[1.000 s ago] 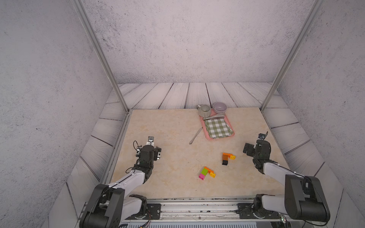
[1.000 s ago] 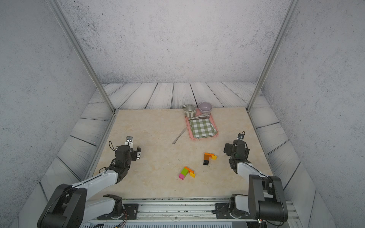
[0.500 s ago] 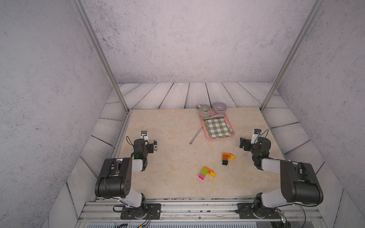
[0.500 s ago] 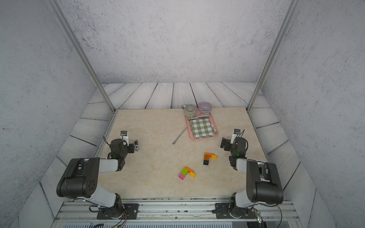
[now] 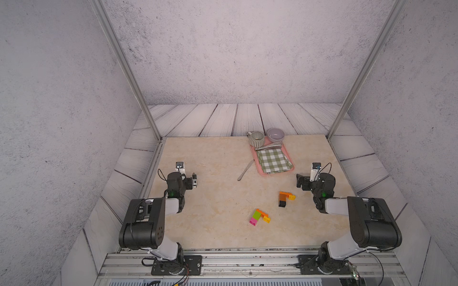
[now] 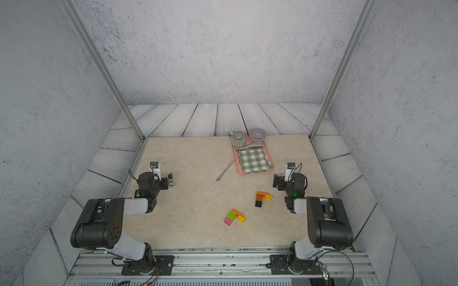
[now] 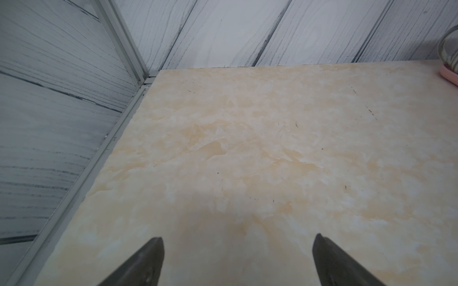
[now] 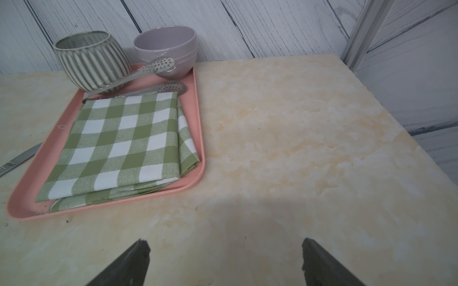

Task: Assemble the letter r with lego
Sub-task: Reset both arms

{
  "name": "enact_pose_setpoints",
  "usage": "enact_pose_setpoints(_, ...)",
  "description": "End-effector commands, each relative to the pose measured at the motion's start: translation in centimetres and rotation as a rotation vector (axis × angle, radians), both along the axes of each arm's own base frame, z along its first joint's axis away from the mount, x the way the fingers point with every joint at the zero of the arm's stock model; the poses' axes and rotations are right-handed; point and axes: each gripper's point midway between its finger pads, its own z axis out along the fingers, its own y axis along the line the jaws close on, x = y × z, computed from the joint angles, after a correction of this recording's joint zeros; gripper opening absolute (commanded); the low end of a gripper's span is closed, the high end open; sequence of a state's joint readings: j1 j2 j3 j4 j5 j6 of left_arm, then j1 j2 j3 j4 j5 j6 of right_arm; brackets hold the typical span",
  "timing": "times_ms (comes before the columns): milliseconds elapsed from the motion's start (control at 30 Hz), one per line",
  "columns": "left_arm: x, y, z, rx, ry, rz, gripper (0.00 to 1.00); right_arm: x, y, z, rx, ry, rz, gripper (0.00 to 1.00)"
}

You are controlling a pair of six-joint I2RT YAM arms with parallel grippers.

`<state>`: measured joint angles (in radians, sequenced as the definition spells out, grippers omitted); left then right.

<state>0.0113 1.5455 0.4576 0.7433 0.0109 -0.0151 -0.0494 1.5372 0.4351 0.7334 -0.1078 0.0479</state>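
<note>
Two lego clusters lie between left gripper and right gripper, touching neither

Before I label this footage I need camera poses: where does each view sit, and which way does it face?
Both top views: high behind the robot, looking down and forward over the table; both arms, left claw and right claw show.
Left wrist: low over the table, facing its far left corner; only open fingertips show.
Right wrist: low, facing the pink tray; open fingertips show.
Shared: every view shows that tray.
</note>
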Motion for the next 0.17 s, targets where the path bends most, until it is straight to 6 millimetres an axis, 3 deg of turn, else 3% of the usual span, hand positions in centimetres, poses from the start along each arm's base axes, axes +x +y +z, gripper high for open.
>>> enact_pose_setpoints(0, 0.34, 0.55, 0.92, -0.003, -0.02, 0.02, 0.98, 0.67, 0.2, 0.69, -0.015, -0.01, 0.01, 0.99)
enact_pose_setpoints(133, 0.34, 0.55, 0.94, -0.003, -0.021, 0.02, 0.98, 0.55, 0.39, 0.76, -0.029, -0.011, 0.002, 0.99)
